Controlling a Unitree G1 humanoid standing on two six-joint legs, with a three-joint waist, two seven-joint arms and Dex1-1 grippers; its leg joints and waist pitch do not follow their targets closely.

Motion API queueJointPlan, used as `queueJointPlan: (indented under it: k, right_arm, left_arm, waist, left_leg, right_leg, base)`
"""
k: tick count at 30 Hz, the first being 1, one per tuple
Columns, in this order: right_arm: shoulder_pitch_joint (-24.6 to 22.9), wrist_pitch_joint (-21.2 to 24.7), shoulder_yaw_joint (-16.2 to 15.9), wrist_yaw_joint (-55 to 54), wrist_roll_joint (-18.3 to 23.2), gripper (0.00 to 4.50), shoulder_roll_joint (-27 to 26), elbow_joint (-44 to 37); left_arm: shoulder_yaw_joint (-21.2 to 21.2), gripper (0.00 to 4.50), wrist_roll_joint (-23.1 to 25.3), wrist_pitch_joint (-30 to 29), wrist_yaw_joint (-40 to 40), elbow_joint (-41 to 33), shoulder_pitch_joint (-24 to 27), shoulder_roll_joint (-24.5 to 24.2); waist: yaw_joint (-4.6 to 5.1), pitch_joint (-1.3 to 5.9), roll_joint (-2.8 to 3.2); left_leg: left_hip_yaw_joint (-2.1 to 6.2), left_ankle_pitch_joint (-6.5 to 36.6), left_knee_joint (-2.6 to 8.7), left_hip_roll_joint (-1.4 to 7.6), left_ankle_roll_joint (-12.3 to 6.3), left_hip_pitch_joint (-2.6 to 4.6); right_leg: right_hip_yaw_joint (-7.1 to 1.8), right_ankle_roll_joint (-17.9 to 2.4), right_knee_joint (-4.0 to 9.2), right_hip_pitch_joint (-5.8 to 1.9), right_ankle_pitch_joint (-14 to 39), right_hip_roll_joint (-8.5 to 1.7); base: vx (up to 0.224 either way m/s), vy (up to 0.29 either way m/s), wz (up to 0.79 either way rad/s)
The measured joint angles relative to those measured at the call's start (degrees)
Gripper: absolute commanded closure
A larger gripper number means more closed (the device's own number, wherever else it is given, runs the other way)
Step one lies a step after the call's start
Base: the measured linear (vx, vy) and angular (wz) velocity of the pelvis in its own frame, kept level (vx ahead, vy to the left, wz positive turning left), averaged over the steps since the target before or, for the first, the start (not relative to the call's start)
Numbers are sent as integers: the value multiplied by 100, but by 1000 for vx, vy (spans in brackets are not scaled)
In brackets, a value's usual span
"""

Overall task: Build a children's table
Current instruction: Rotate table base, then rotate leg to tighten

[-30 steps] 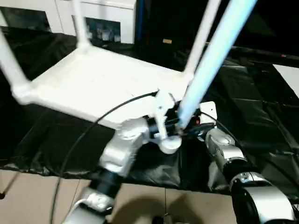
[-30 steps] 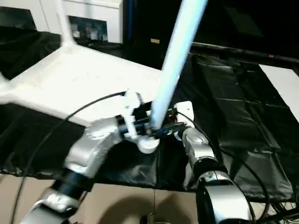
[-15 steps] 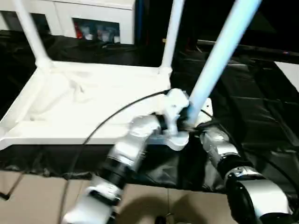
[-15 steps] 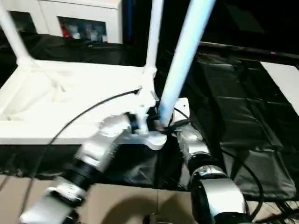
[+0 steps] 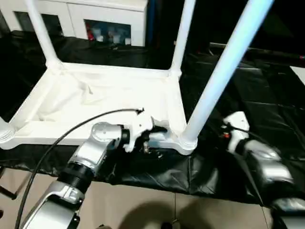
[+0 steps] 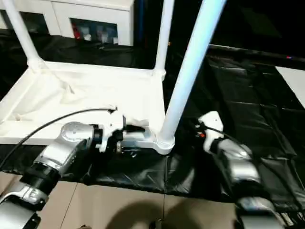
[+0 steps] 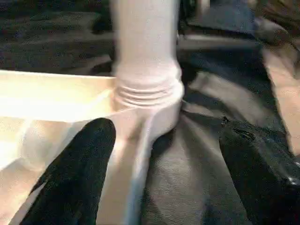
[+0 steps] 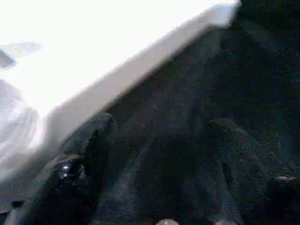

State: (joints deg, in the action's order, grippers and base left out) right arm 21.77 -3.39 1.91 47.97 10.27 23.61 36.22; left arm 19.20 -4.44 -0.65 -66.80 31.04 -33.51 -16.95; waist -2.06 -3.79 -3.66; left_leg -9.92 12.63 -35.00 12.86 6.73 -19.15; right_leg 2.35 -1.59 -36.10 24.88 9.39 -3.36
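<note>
Left eye view: upturned children's table (image 5: 105,102) on black sheet (image 5: 267,95); white cabinets (image 5: 95,14) behind; both jaws seemingly open.

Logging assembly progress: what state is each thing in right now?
Tabletop: upside down on the black sheet.
Near leg: upright in its corner socket.
Two far legs: upright in their sockets.
Left gripper: open, by the near socket.
Right gripper: open, holding nothing.
</note>
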Motion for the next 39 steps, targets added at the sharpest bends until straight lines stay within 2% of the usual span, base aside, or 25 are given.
queueJointPlan:
  k: [1,5,7,10,14,18,20,23,26,28,34,39]
  right_arm:
    - [-298,259,-92,283,171,52,243,-617]
    - [-849,844,-125,873,461,7,884,-1711]
    - [-1148,1145,-126,1095,556,3,1115,-2246]
    - [-1303,1367,-122,1199,560,0,1217,-2651]
    - [-1534,2015,-121,1181,791,0,1423,-3285]
    - [-1634,2293,-121,1077,889,0,1472,-3623]
    - [-1733,2463,-122,1086,965,0,1480,-3832]
    - [-1743,2608,-121,1114,1013,0,1483,-3959]
    - [-1743,2703,-121,1115,1041,0,1485,-4044]
    - [-1735,2793,-122,1077,1070,0,1484,-4065]
    - [-1625,2892,-139,974,1132,0,1421,-4059]
    - [-1350,2811,-302,774,935,0,1173,-3925]
  left_arm:
    - [29,85,77,76,-71,139,-122,-55]
    - [-3,131,210,205,-134,530,-386,-298]
    - [33,137,269,284,-189,754,-553,-322]
    - [100,173,402,456,-239,1026,-740,-322]
    - [146,191,546,681,-247,1584,-1010,-250]
    - [185,217,614,754,-337,1878,-1077,-195]
    - [203,247,652,777,-421,1993,-1162,-202]
    - [202,255,654,803,-514,2103,-1205,-207]
    - [196,296,651,823,-573,2165,-1222,-203]
    - [160,304,633,822,-669,2283,-1275,-176]
    - [92,345,619,777,-902,2392,-1318,-162]
    - [82,387,563,680,-1063,2397,-1319,-165]
  waist:
    - [-23,0,2]
    - [-37,0,3]
    - [-46,0,3]
    - [-32,0,2]
    - [-41,10,28]
    - [-39,33,71]
    - [-55,36,76]
    - [-55,40,83]
    - [-61,42,86]
    - [-68,43,86]
    - [-78,43,87]
    - [-85,43,86]
  left_leg:
    - [5,0,2,-1,-1,-4]
    - [7,0,3,-3,-1,0]
    - [8,0,2,-4,-1,-5]
    - [9,-1,1,-4,-1,-6]
    - [16,0,2,-5,-1,-15]
    - [19,-1,2,-6,-3,-30]
    - [21,-3,3,-5,-6,-33]
    - [21,-1,2,-6,-4,-33]
    - [22,0,2,-5,-1,-32]
    - [22,0,2,-6,-1,-32]
    - [22,0,2,-5,0,-33]
    - [22,0,2,-5,0,-33]
  right_leg:
    - [2,1,2,0,0,1]
    - [0,4,13,-11,1,2]
    - [0,9,20,-10,3,2]
    - [0,36,23,-9,17,2]
    - [4,31,29,-9,14,3]
    - [7,19,42,-7,6,3]
    - [10,19,43,-6,6,3]
    - [9,19,45,-6,6,2]
    - [10,19,44,-7,6,2]
    - [10,19,44,-7,6,2]
    - [10,20,45,-7,6,2]
    - [10,20,43,-7,6,2]
  base:
    - [0,0,0]
    - [0,0,0]
    - [0,0,0]
    - [0,0,0]
    - [0,0,0]
    - [0,0,0]
    - [0,0,0]
    - [0,0,0]
    - [0,0,0]
    - [0,0,0]
    - [0,0,0]
    - [0,0,0]
